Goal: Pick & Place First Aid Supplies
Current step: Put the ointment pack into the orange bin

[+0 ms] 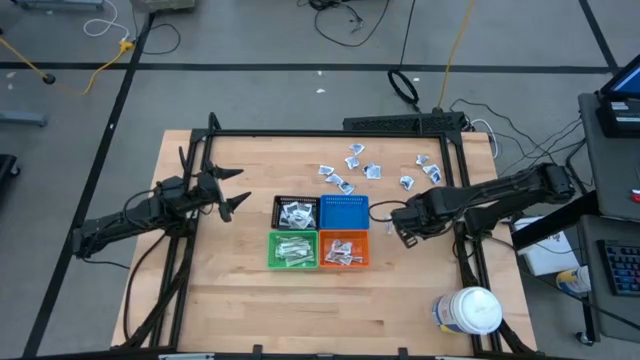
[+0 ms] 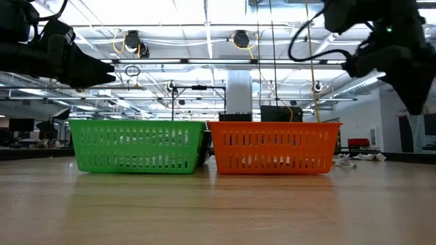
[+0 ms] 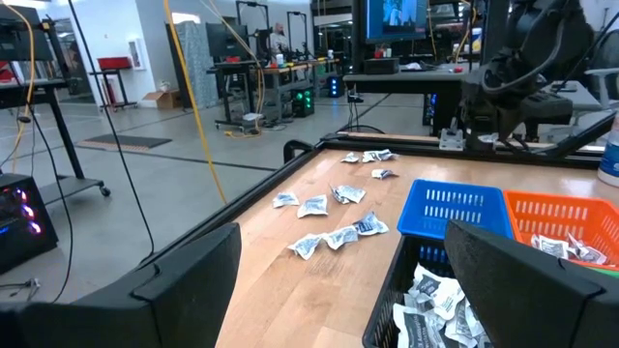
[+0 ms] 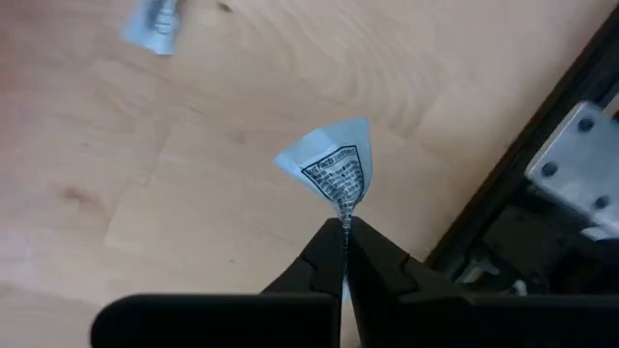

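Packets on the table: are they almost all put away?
Not yet. Some packets already lie in the black bin, the green bin and the orange bin. The right gripper holds one packet pinched in its shut jaws. A bunch of loose packets are left on the table. The left gripper waits open.

Bare wood lies open between the left gripper and the four bins clustered mid-table. Loose packets litter the far side. The jar blocks the near right corner. The table's near half is clear.
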You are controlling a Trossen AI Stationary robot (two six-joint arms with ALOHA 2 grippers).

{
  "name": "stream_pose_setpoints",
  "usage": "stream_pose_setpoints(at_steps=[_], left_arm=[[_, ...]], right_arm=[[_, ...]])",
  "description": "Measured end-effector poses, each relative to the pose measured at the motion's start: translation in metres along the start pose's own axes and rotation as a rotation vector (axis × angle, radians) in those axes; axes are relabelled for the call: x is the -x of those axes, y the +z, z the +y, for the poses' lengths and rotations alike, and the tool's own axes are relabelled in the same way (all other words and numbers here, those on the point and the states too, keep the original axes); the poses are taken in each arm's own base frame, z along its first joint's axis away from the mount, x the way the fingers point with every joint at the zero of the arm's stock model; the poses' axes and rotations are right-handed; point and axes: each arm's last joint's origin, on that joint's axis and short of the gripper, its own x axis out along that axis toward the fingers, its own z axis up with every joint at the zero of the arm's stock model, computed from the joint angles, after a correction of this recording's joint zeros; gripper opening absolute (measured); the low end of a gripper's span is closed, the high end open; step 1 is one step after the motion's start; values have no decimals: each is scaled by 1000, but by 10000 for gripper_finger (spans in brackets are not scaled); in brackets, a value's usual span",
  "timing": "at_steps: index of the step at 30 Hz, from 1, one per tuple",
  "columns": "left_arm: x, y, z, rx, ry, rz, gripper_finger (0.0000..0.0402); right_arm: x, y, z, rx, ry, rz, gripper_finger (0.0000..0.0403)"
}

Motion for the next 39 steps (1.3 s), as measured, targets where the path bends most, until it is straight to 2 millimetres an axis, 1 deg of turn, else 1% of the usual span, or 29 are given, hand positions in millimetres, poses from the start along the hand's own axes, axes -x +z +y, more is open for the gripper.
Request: stream_pose_setpoints(at_steps=[3, 6, 15, 20, 23, 26, 30, 36, 39], left_arm=[[0, 0, 0, 0, 0, 0, 365], [0, 0, 0, 0, 0, 0, 365], [0, 0, 0, 0, 0, 0, 365], [0, 0, 0, 0, 0, 0, 365], [0, 0, 0, 0, 0, 0, 365], [0, 0, 0, 0, 0, 0, 365], [0, 0, 0, 0, 0, 0, 365], [0, 0, 0, 0, 0, 0, 365], [0, 0, 0, 0, 0, 0, 365]], right_arm=[[8, 5, 15, 91, -4, 1, 0], [21, 11, 35, 237, 22, -12, 0], [54, 39, 110, 603, 88, -65, 0], [66, 52, 147, 728, 118, -99, 0], [71, 58, 162, 777, 126, -110, 0], [74, 62, 173, 808, 129, -115, 0], [72, 64, 181, 819, 136, -124, 0], [48, 63, 194, 831, 90, -83, 0], [40, 59, 196, 843, 79, -75, 1]])
